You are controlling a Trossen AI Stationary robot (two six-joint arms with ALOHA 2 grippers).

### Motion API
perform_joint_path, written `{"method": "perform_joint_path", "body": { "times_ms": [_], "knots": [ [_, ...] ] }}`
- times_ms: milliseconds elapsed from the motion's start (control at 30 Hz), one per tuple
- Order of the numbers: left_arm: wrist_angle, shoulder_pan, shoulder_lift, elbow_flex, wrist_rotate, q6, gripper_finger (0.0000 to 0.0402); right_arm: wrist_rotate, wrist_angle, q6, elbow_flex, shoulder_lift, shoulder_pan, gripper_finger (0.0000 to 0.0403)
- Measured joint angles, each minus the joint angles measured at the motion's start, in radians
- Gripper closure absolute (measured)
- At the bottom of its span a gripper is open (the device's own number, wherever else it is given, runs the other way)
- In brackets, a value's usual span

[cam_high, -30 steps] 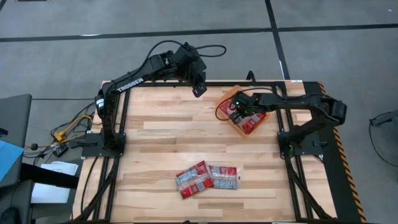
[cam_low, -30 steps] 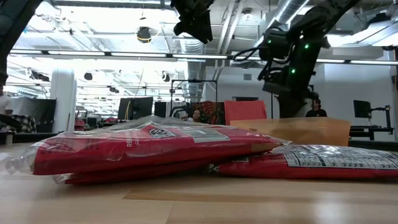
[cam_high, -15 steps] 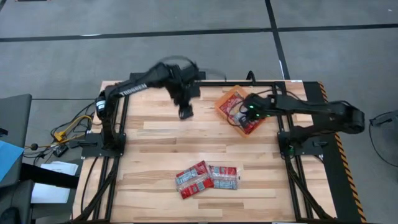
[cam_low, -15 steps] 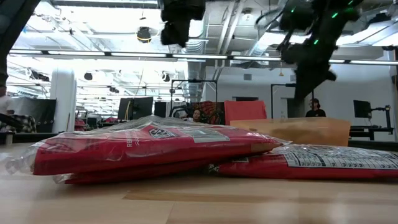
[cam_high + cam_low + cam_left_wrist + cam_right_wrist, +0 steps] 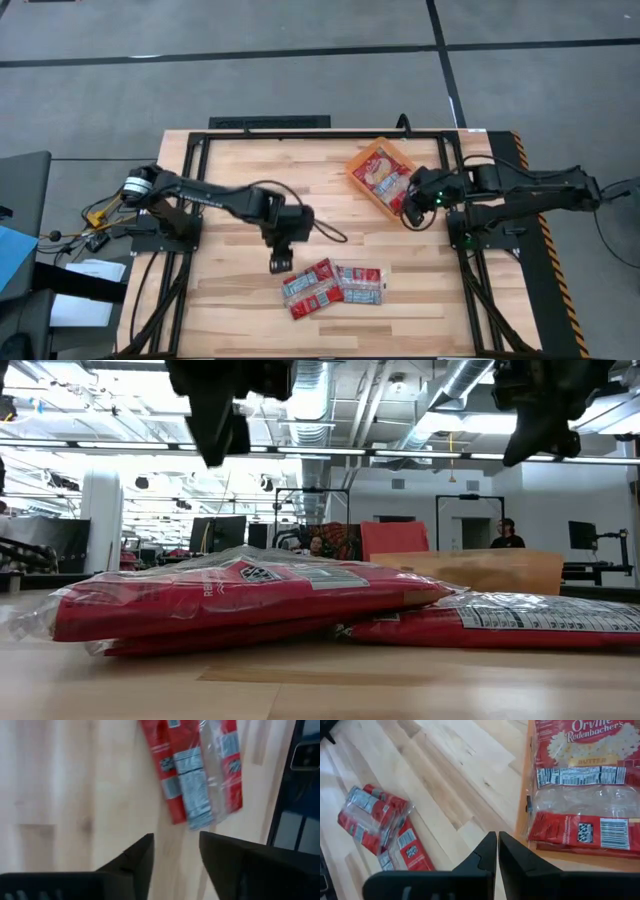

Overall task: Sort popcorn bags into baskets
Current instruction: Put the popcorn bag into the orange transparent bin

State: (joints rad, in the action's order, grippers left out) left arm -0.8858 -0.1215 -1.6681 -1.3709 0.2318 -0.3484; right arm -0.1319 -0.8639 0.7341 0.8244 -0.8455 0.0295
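High view: we see the left gripper (image 5: 279, 263), fingers parted, has swung from the table's far edge to the popcorn bags (image 5: 332, 286); right gripper (image 5: 408, 211), closed empty, has left the basket (image 5: 357, 173)

Desk (image 5: 240, 210): rectangular top of pale wooden planks, edged by a black metal frame.

On it, toward the far right: one shallow translucent orange plastic rectangular basket (image 5: 358, 178), set at an angle to the desk edges, holding glossy red-and-cream popcorn packets (image 5: 383, 173).

On it, near the front centre: a small cluster of flat red popcorn bags with white printed panels (image 5: 330, 286), overlapping one another, lying well apart from the basket.
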Motion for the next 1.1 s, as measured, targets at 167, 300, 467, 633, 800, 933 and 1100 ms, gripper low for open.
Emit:
{"method": "perform_joint_path", "body": {
  "times_ms": [167, 300, 467, 633, 800, 933, 1100],
  "knots": [
    [0.208, -0.050, 0.002, 0.108, -0.038, -0.104, 0.0186, -0.002, -0.008, -0.013, -0.001, -0.019, -0.046, 0.0366],
    [0.354, -0.102, -0.019, 0.183, -0.113, -0.188, 0.0142, -0.003, -0.017, -0.036, -0.001, -0.026, -0.065, 0.0370],
    [0.511, -0.157, -0.052, 0.270, -0.143, -0.257, 0.0120, -0.004, -0.021, -0.051, 0.000, -0.023, -0.069, 0.0375],
    [0.575, -0.199, -0.107, 0.282, -0.148, -0.303, 0.0119, -0.004, -0.024, -0.051, 0.000, -0.027, -0.069, 0.0377],
    [0.691, -0.248, -0.180, 0.283, -0.147, -0.359, 0.0120, -0.003, -0.014, -0.046, 0.001, -0.037, -0.073, 0.0371],
    [0.759, -0.268, -0.248, 0.279, -0.143, -0.449, 0.0143, -0.001, -0.016, -0.051, 0.000, -0.038, -0.079, 0.0367],
    [0.753, -0.265, -0.276, 0.277, -0.144, -0.506, 0.0216, -0.001, -0.018, -0.052, 0.000, -0.038, -0.082, 0.0373]
  ]
}}
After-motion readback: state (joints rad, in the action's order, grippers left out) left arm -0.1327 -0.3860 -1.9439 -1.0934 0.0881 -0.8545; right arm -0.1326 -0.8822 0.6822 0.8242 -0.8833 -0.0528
